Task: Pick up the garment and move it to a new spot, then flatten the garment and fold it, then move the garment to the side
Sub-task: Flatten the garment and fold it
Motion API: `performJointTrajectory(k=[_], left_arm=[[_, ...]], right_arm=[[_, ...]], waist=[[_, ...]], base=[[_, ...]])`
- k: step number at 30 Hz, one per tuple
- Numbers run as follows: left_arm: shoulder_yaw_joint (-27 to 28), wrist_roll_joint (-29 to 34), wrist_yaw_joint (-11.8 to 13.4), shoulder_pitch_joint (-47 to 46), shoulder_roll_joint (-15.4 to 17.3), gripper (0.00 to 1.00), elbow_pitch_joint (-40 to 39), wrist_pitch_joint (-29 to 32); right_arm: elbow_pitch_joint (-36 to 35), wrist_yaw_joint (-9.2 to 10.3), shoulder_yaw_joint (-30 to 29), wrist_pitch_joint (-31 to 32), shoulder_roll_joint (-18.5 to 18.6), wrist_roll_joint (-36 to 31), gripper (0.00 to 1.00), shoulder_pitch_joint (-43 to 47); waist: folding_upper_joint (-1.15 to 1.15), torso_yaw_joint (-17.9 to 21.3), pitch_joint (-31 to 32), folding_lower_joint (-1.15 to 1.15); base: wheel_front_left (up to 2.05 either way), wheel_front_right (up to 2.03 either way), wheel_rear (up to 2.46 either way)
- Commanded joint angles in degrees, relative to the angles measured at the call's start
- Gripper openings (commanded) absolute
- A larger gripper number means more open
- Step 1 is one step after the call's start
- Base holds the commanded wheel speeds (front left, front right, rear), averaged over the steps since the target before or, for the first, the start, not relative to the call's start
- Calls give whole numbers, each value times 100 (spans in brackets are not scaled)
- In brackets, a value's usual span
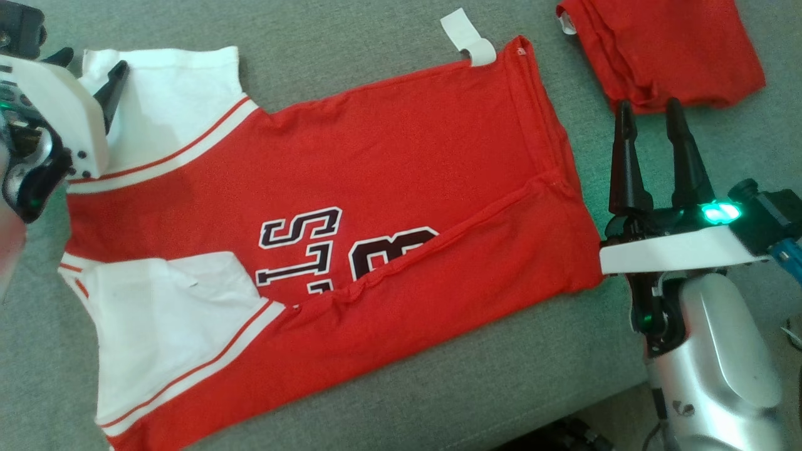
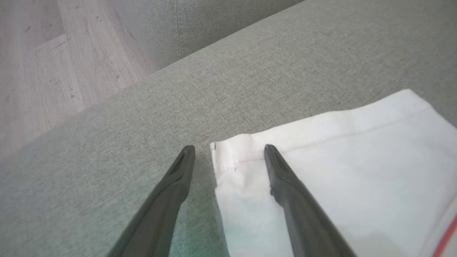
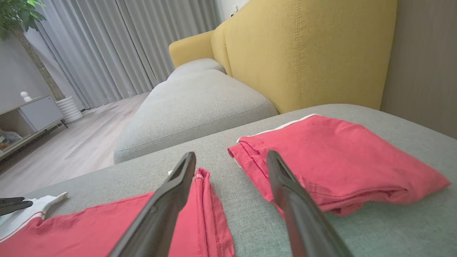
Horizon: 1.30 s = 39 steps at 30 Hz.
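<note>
Now garment [image 1: 376, 188] lies spread across sofa cushion [image 1: 476, 382], toward front edge. Likely soft, light, limp; pinch at sleeve hem [image 2: 321, 125], bottom hem [image 1: 557, 144]. Left gripper [image 2: 228, 147] gapes astride sleeve hem; right gripper [image 1: 648, 106] gapes empty beside bottom hem.

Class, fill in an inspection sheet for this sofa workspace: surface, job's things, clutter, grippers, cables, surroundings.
Surface: grey sofa cushion, flat.
Job's things: red-and-white jersey spread flat, near long edge folded over part of the lettering.
Clutter: folded red garment, apart from the jersey.
Grippers: left gripper open over the white sleeve corner; right gripper open, empty, beside the jersey's hem.
Cables: dark lead along the right forearm.
Surroundings: yellow sofa back, grey curtains, wooden floor.
</note>
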<state>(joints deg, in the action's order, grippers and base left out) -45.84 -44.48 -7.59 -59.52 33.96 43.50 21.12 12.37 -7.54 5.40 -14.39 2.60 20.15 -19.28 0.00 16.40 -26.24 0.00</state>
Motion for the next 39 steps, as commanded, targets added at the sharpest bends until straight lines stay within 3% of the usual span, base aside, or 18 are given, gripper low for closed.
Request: performJointTrajectory(k=[1, 4, 5, 6, 7, 10, 13, 23, 32, 39], left_arm=[[151, -49, 10, -163, 327, 100, -131, 49], [98, -96, 10, -173, 360, 100, -95, 113], [69, -123, 10, -173, 364, 96, -69, 164], [40, -170, 10, -166, 356, 44, -51, 231], [10, -250, 10, -151, 338, 0, -60, 308], [-95, -429, 10, -146, 338, 0, -171, 432], [-95, -374, 10, -211, 300, 0, -152, 103], [-152, 201, 269, -25, -213, 0, -643, -1943], [-153, 296, 1071, 1029, -303, 0, -2054, -2759], [-294, 379, 1498, 1584, -314, 0, -3022, -2839]], right_arm=[[-150, 5, 103, -61, 28, 15, 100, -73], [-150, 5, 66, -61, 28, 14, 100, -74], [-150, 5, 41, -61, 28, 14, 100, -74], [-148, 5, 13, -61, 28, 17, 100, -73], [-139, 5, -8, -61, 28, 16, 100, -73], [-93, 5, -59, -61, 28, -27, 100, -82], [-51, 5, -123, -61, 28, -130, 100, -113], [328, 5, -758, 35, 28, -1223, 100, -343], [313, 5, -1059, 1594, 28, -1993, 100, -868], [1102, 5, -971, 2677, 394, -2299, 100, -1353]], waist=[[0, 27, -20, 0], [0, 49, -37, 0], [0, 56, -41, 0], [0, 59, -39, 0], [0, 59, -33, 0], [0, 18, 17, 0], [0, -95, 128, 0], [0, -928, 774, 0], [0, -1724, 1116, 0], [0, -2074, 1023, 0]], base=[[0, 0, 0], [0, 0, 0], [0, 0, 0], [0, 0, 0], [0, 0, 0], [0, 0, 0], [0, 0, 0], [0, 0, 0], [0, 0, 0], [0, 0, 0]])
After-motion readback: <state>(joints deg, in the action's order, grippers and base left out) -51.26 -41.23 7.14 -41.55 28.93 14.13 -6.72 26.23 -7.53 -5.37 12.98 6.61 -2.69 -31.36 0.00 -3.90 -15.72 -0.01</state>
